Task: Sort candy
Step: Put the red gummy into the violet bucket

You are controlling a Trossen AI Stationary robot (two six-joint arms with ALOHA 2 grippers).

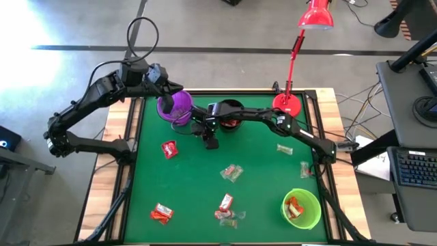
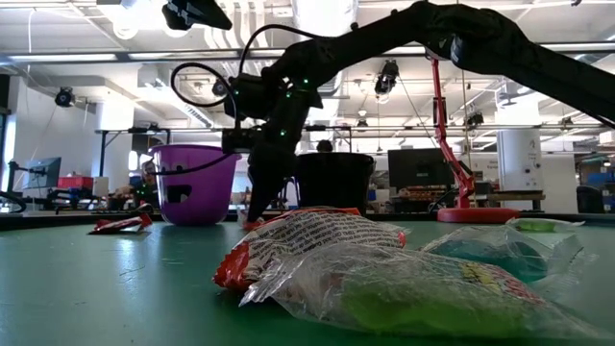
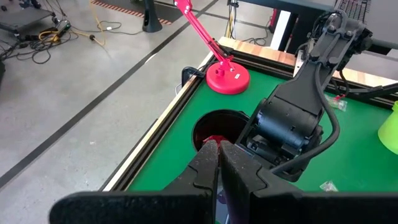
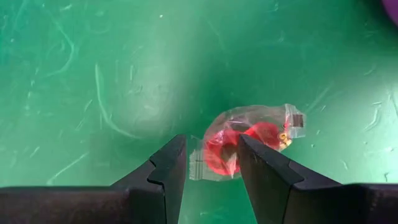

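A red candy in a clear wrapper (image 4: pixel 245 140) lies flat on the green mat, near the black cup (image 1: pixel 229 113). My right gripper (image 4: pixel 211 155) points down over it, open. Its two fingers stand on either side of the wrapper's one end, just above the mat (image 1: pixel 210 142). My left gripper (image 3: pixel 219 149) is shut and holds nothing, up in the air by the purple cup (image 1: pixel 176 106) at the far left. More wrapped candy lies scattered on the mat, red pieces (image 1: pixel 169 149) (image 1: pixel 161 214) and pale ones (image 1: pixel 232 173) (image 1: pixel 285 147).
A green cup (image 1: pixel 301 208) with red candy inside stands at the near right. The black cup holds something red (image 3: pixel 214 140). A red desk lamp's base (image 1: pixel 287 104) sits at the far right corner. Raised black borders (image 1: pixel 116 137) frame the mat.
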